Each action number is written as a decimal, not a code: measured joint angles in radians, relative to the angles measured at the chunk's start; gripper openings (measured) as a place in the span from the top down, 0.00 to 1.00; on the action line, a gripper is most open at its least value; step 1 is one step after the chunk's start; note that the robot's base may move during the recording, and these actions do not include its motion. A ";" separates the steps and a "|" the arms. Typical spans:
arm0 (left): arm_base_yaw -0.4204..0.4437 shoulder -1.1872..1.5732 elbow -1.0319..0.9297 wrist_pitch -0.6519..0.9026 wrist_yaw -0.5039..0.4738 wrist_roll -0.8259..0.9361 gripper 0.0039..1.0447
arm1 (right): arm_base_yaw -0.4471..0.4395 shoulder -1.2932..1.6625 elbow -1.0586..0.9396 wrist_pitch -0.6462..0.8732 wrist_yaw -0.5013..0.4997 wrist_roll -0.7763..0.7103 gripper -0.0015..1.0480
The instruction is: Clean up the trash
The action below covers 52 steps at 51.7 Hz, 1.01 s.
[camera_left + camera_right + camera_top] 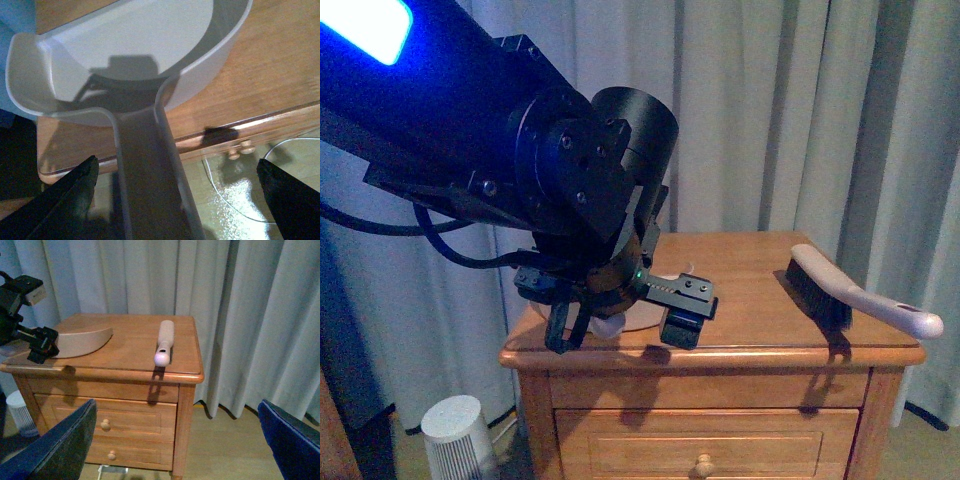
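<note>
Curtains (770, 120) hang behind a wooden nightstand (750, 300). The left arm (470, 130) reaches over its near-left corner, where the dustpan (140, 45) lies with its handle jutting off the edge. The left gripper (620, 328) has its fingers (70, 200) spread to either side of that handle, not touching it. A brush (825, 290) lies on the right, its handle overhanging. The right gripper (176, 405) is spread wide and empty, well off the nightstand. The trash cannot be made out in any view.
</note>
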 joint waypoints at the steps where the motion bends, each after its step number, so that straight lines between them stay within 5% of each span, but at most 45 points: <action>1: 0.001 0.002 0.003 0.000 -0.001 0.002 0.07 | 0.000 0.000 0.000 0.000 0.000 0.000 0.07; 25: 0.027 0.010 0.010 -0.001 -0.005 0.059 0.07 | 0.000 0.000 0.000 0.000 0.000 0.000 0.07; 40: 0.030 0.010 0.011 -0.017 0.010 0.087 0.67 | 0.000 0.000 0.000 0.000 0.000 0.000 0.07; 52: 0.032 0.008 0.011 -0.015 0.017 0.103 0.72 | 0.000 0.000 0.000 0.000 0.000 0.000 0.07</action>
